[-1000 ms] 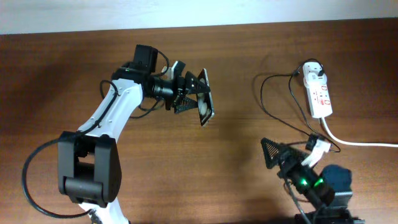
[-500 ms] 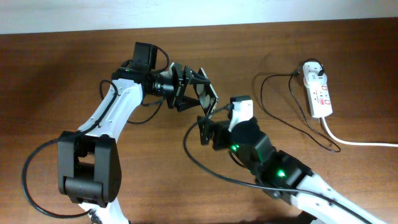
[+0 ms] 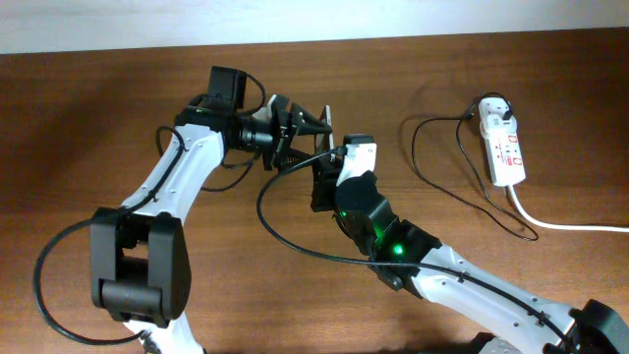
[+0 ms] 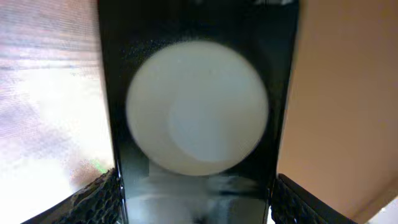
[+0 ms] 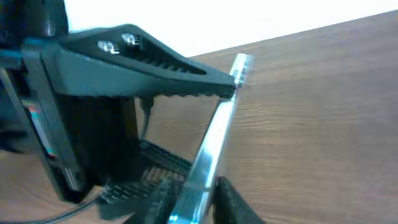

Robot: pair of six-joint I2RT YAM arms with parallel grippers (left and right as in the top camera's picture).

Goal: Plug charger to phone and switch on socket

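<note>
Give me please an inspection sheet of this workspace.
Surface: brown wooden table, no marks seen.
Job's things: phone held in the air; charger with its adapter plugged into the socket at right; switch state too small to tell.
Clutter: nothing seen.
Grippers: left gripper shut on the phone; right gripper closing on the phone's edge.
Cables: black charger cable loops from adapter onto the table; thick white cord runs off right.
Surroundings: pale strip beyond the table's far edge.

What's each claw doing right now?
Left claw: closed on the phone.
Right claw: closing on the phone's edge.
</note>
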